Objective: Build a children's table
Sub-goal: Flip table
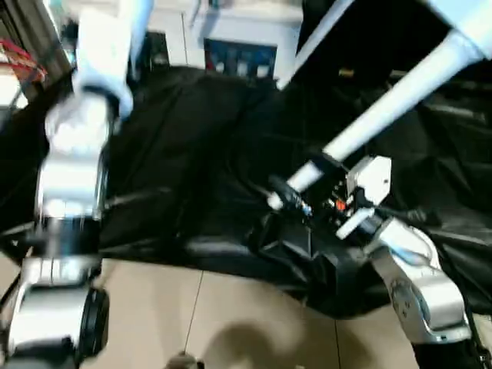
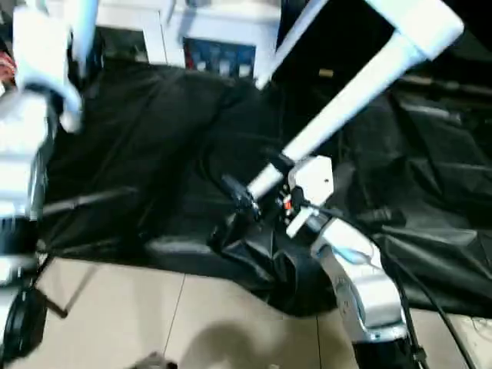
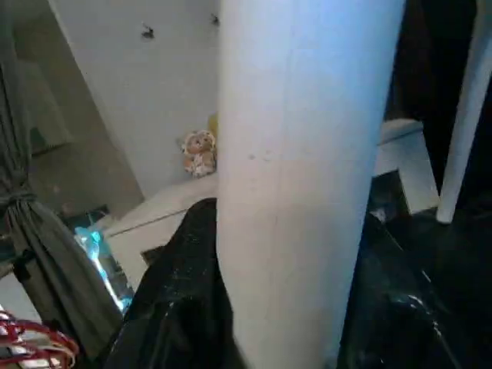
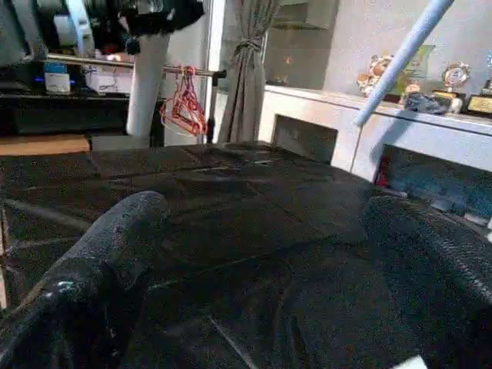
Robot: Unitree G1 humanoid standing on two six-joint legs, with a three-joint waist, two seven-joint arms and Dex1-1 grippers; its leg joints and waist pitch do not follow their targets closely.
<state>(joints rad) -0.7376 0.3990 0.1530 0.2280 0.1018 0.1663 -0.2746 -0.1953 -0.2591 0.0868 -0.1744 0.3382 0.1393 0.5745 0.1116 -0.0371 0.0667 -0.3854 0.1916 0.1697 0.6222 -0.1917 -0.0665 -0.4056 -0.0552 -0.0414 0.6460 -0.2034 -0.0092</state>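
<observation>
The children's table shows as a white top corner at the upper right with white legs reaching down from it. One long leg slants down to my right gripper, which is open; its black fingers stand wide apart with nothing between them. A thinner-looking leg runs further back. My left gripper is raised at the upper left and shut on another white leg, which hangs down above the black sheet.
A crumpled black sheet covers the work surface, and a tiled floor lies in front of it. A white cabinet stands at the back. Red hangers and a grey curtain are to one side.
</observation>
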